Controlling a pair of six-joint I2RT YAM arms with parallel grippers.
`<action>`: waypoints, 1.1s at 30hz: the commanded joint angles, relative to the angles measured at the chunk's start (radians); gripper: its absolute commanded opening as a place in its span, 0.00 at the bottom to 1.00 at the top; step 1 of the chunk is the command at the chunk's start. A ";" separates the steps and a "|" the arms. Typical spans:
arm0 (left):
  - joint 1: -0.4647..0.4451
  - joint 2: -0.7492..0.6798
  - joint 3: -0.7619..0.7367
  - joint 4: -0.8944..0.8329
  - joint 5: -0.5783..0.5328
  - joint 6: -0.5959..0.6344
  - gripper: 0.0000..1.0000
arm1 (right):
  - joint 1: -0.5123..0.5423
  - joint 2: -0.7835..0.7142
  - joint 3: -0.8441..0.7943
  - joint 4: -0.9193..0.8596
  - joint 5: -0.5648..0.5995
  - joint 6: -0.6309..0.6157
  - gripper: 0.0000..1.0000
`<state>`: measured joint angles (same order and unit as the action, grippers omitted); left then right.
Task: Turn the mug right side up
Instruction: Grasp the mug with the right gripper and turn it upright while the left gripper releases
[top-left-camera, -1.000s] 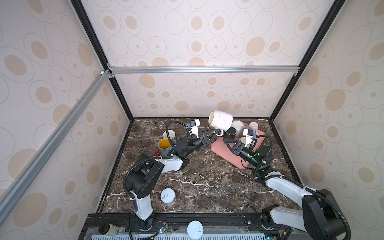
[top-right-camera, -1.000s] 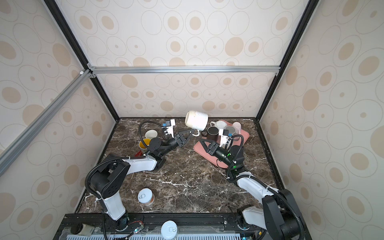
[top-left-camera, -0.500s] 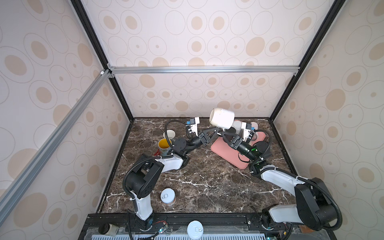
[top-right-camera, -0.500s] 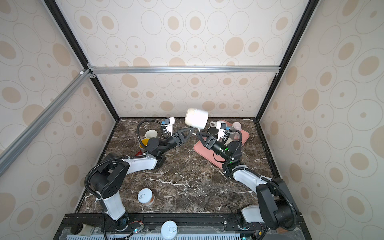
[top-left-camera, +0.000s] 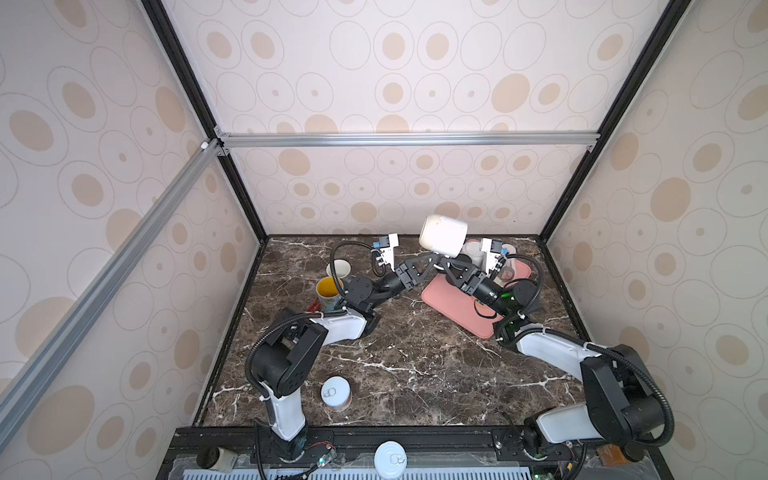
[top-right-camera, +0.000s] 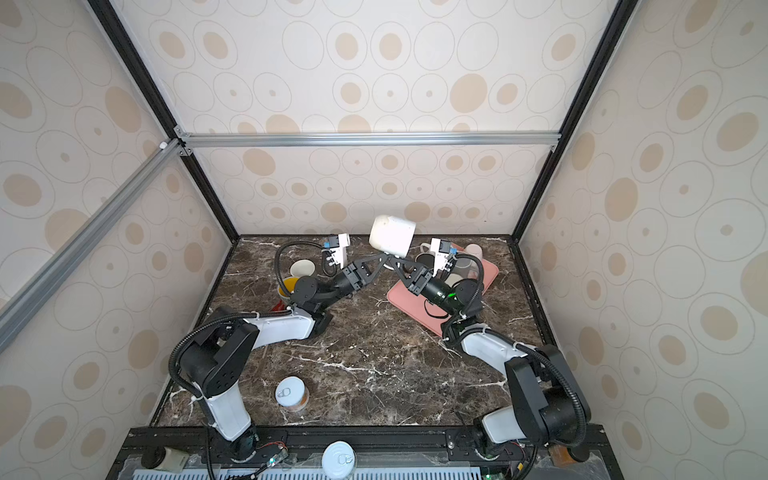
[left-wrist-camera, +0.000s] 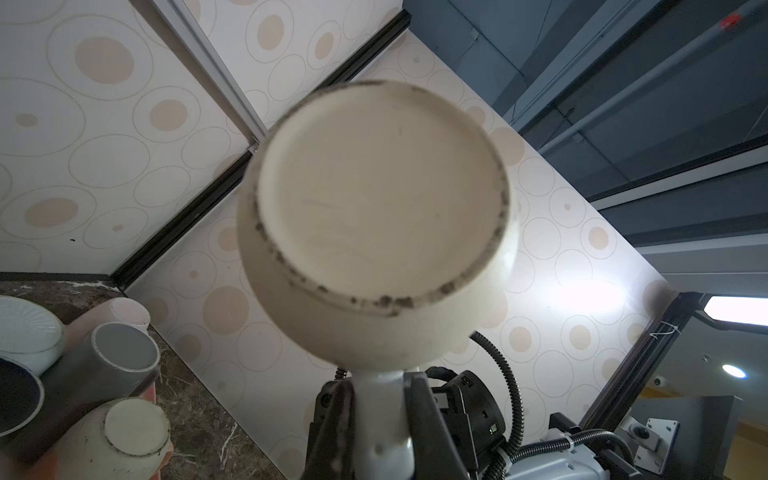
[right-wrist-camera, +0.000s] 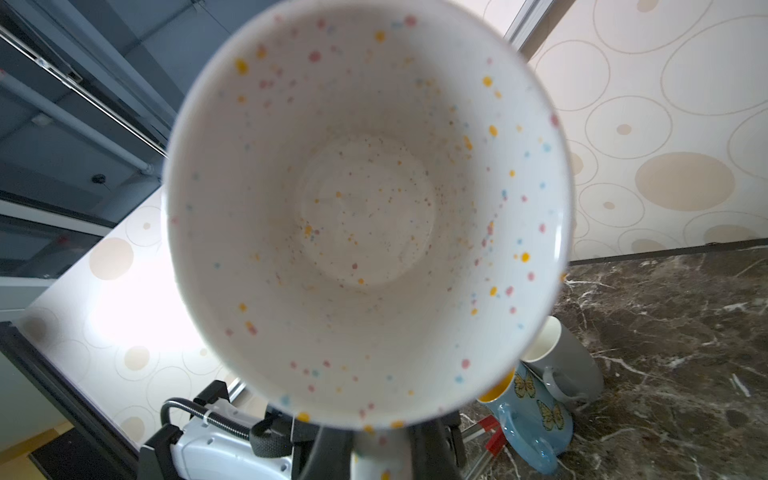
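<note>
White mug (top-left-camera: 442, 239) lies on its side just above both sets of jaws, left gripper (top-left-camera: 435, 258) and right gripper (top-left-camera: 448, 262) each clamped on its handle (left-wrist-camera: 382, 415), probably a handover so the turn can finish.

Glossy glazed ceramic mug (top-left-camera: 442, 240), rough unglazed foot (left-wrist-camera: 374, 300) — polished dark marble table (top-left-camera: 415, 365).

The mug (top-left-camera: 442, 240) hangs above the table's (top-left-camera: 415, 365) rear centre, the left gripper (top-left-camera: 437, 258) reaching under it from the left and the right gripper (top-left-camera: 446, 263) from the right. Behind at right lies a tray (top-left-camera: 457, 316) bearing cups (top-right-camera: 473, 250); a can (top-left-camera: 336, 392) stands front left.
</note>
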<state>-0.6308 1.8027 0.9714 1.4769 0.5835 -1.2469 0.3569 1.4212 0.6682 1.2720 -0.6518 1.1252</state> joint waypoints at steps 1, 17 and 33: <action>-0.001 -0.040 0.020 0.143 0.033 0.057 0.00 | 0.010 -0.023 0.040 -0.015 0.004 0.069 0.00; 0.006 -0.314 -0.126 -0.399 -0.038 0.488 0.49 | 0.062 -0.101 0.165 -0.432 0.000 -0.209 0.00; 0.078 -0.706 -0.326 -0.883 -0.405 0.871 0.63 | 0.133 -0.052 0.266 -0.793 0.147 -0.409 0.00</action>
<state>-0.5663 1.1522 0.6563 0.7124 0.2882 -0.4908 0.4469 1.3758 0.8375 0.5072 -0.5529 0.8314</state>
